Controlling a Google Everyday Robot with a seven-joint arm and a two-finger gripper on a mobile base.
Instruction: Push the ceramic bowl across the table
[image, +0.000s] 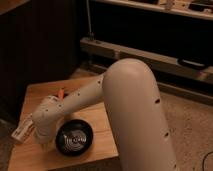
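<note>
Your arm (125, 105) fills the middle and right of the camera view, a big white shell sweeping from lower right up and then down-left over the tabletop (42, 95). White forearm link has small dark holes along it and ends in a rounded wrist joint over the front-left part of the wood.

Your hand (46, 145) hangs below that wrist, low over the front-left of the tabletop, just beside the left rim of the ceramic bowl (74, 138). It is mostly hidden by the wrist, so how wide it stands: cannot tell. Touching the bowl or just short of it: cannot tell either.

Ceramic bowl sits upright near the tabletop's front edge, roughly mid-width, black with white rings inside. The forearm passes above and behind it, no overlap on the bowl's inside.

A white object lies to the left of the wrist, on the left edge of the wood.

A small orange object (61, 93) lies further back on the tabletop, partly behind the forearm, well apart from the bowl. Too small to say what it is.

Behind: dark wall panel (35, 45) on the left, a low metal rail (150, 57) running across, speckled floor (192, 120) at right.
</note>
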